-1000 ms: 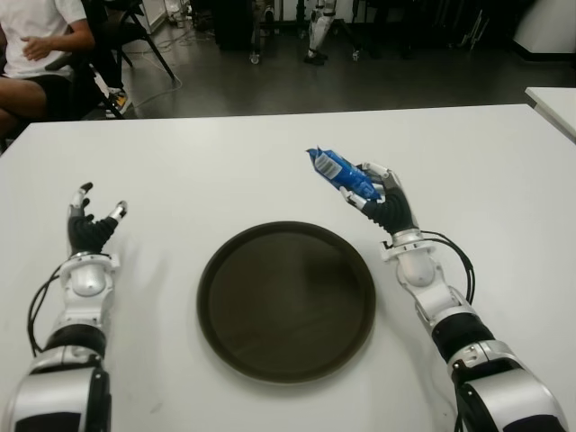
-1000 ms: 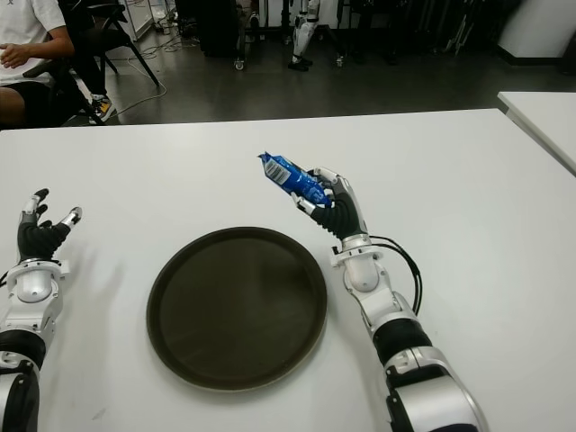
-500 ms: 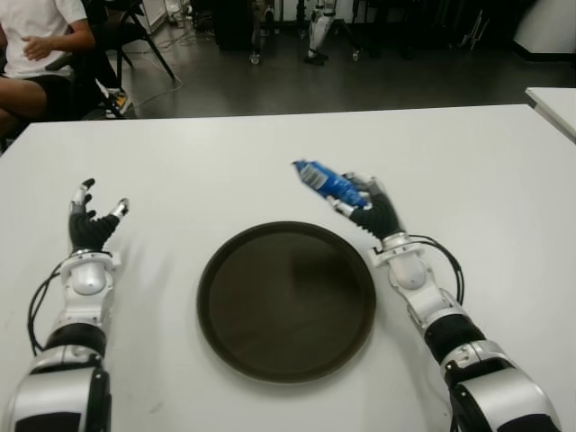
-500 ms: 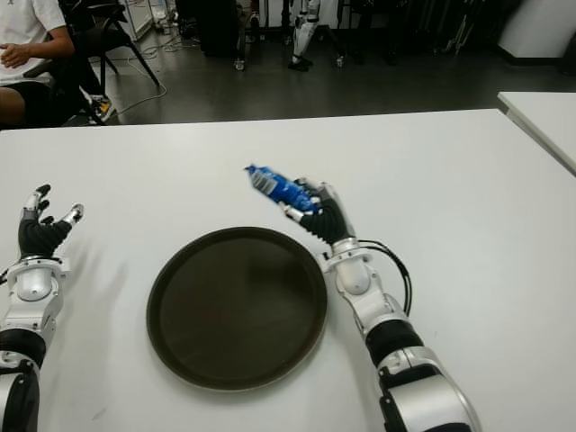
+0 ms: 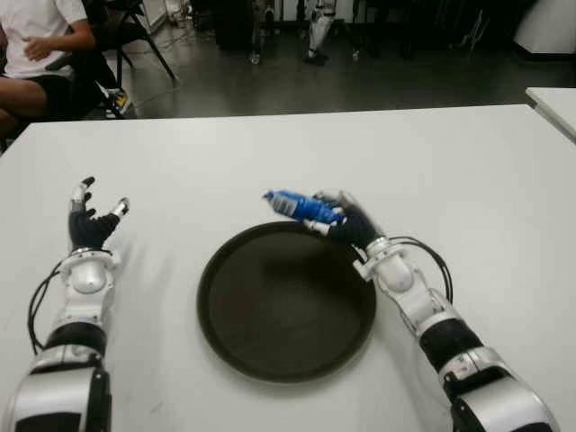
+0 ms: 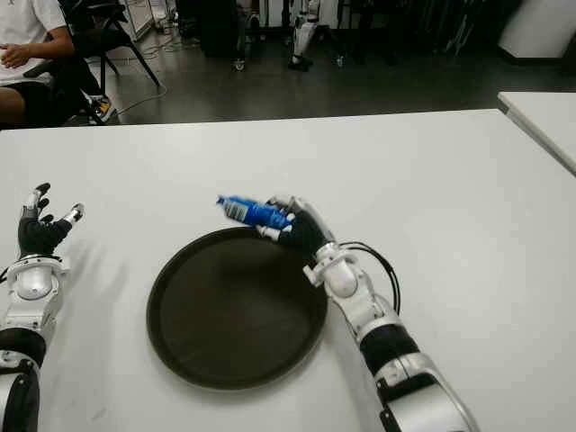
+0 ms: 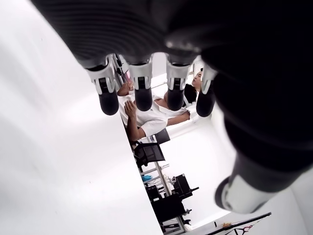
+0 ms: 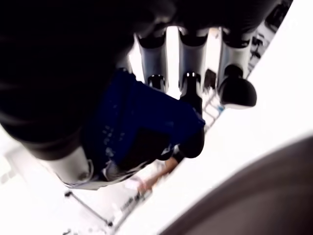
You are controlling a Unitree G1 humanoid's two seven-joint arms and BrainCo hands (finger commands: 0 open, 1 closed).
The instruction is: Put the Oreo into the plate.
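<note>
**Oreo held over the plate's far rim**

Oreo [image 5: 301, 206], the blue pack, sits in the right hand [image 5: 346, 221], just above centre of the frame. The fingers [image 8: 191, 100] are curled round it, thumb on the other side, and the pack sticks out toward the left of the frame, lying almost level. Its free end reaches over the upper rim of the plate [image 5: 225, 342]. Whether the pack touches the rim cannot be told from the eye views.

The plate is dark, round and bare, lying on the white table [image 5: 468, 171] at lower centre. The right arm comes in from the lower right corner, its wrist just beside the plate's upper right edge.

Over at the left of the frame, the left hand [image 5: 90, 225] shows well apart from the plate. Its fingers [image 7: 142, 85] are spread and point up, and it holds nothing.

Upper left corner: a person [image 5: 40, 40] in a white shirt is seated beyond the table.
</note>
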